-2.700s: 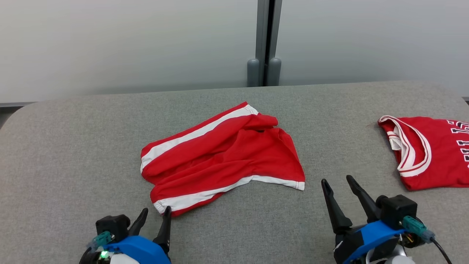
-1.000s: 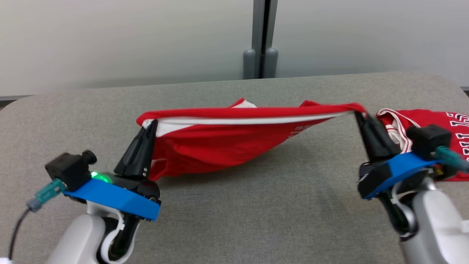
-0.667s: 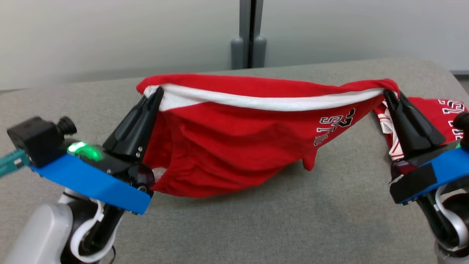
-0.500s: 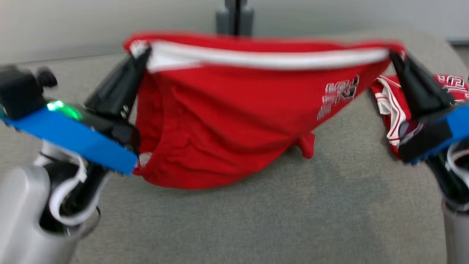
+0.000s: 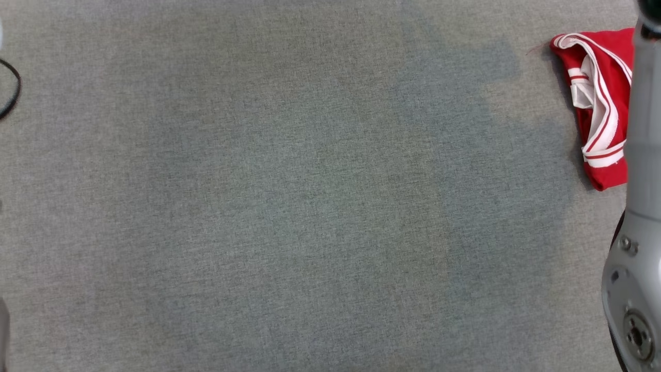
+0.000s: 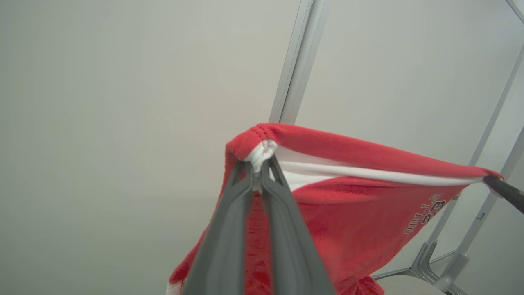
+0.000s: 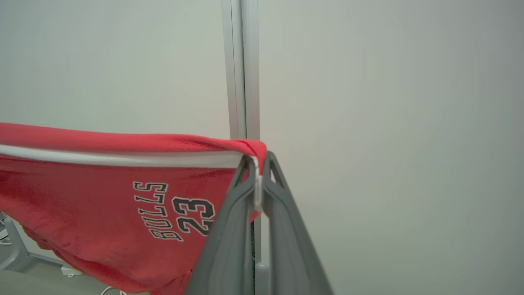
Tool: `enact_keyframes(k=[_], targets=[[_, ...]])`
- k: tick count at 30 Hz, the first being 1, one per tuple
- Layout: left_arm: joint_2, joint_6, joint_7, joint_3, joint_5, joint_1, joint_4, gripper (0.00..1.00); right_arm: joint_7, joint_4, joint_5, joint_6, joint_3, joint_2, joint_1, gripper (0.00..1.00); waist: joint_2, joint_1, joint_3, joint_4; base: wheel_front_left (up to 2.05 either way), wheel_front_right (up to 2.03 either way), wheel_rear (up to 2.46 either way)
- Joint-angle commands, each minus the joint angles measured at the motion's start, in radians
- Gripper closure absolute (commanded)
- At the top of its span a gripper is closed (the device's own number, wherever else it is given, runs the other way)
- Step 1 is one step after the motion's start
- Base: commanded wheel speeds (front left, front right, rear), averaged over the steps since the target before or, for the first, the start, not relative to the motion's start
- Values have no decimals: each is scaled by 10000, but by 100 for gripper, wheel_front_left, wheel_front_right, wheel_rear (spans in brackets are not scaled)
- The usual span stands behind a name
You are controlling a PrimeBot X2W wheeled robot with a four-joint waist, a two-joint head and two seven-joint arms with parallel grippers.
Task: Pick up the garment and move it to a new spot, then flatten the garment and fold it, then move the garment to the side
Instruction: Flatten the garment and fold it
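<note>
The garment (image 6: 360, 205) is a pair of red shorts with a white side stripe and a "BULLS 23" print (image 7: 180, 217). It hangs in the air in front of a pale wall, stretched taut between both grippers. My left gripper (image 6: 257, 164) is shut on one white-trimmed corner. At the opposite corner of the garment (image 7: 102, 196), my right gripper (image 7: 257, 162) is shut on the cloth. The right gripper's dark fingertip (image 6: 505, 192) also shows at the far end of the stripe in the left wrist view. Below, a broad shadow lies on the grey table (image 5: 258, 206).
A second red jersey with white trim (image 5: 599, 103) lies at the table's right side, partly behind my pale right forearm (image 5: 638, 206). A black cable loop (image 5: 10, 93) shows at the left edge. Metal frame posts (image 6: 294, 61) stand against the wall behind the garment.
Both grippers have lifted the stretched garment higher. The head camera has tilted down onto the table, so garment and grippers have left that view.
</note>
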Motion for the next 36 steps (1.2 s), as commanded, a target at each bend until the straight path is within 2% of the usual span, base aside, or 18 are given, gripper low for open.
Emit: enact_keyframes(k=[1,5,10,17,22,25,29,33,36], targets=[[4,-56,-656,326,126,-444,433,100,-659,582,-111,-69,-415,-137,-442,100,0,-4,-18,23,0,0,0],[-29,-513,-1458,268,160,-90,1116,100,-994,1669,28,-88,-361,-12,-66,100,0,-4,-126,-76,0,0,0],[-129,-924,-2145,-252,58,1365,1819,100,-912,2582,674,-79,578,120,1393,100,0,-4,-200,-242,0,0,0],[-505,-1052,-3063,-970,-140,4141,3289,100,-458,3675,1579,-74,1542,-228,4051,100,0,-4,-833,-220,0,0,0],[-457,-1129,-2811,-1983,10,6057,3763,100,558,3619,2233,-74,2308,-730,5869,100,0,-4,-1908,-16,0,0,0],[-153,-1116,-2301,-2561,-1,7123,3435,100,1432,2974,2567,-67,2559,-1322,7023,100,0,-4,-2622,167,0,0,0],[583,-1088,-1295,-3134,-186,8681,2178,100,2820,1097,3004,-82,2369,-2203,8995,100,0,-4,-3392,416,0,0,0],[1457,-622,-59,-3350,-601,10188,-118,100,4620,-1970,3300,-81,1495,-2716,11419,100,0,-4,-3711,602,0,0,0],[1984,-159,772,-3323,-1180,11234,-2242,100,6002,-4529,3119,-47,373,-2603,13148,100,0,-4,-3685,726,0,0,0]])
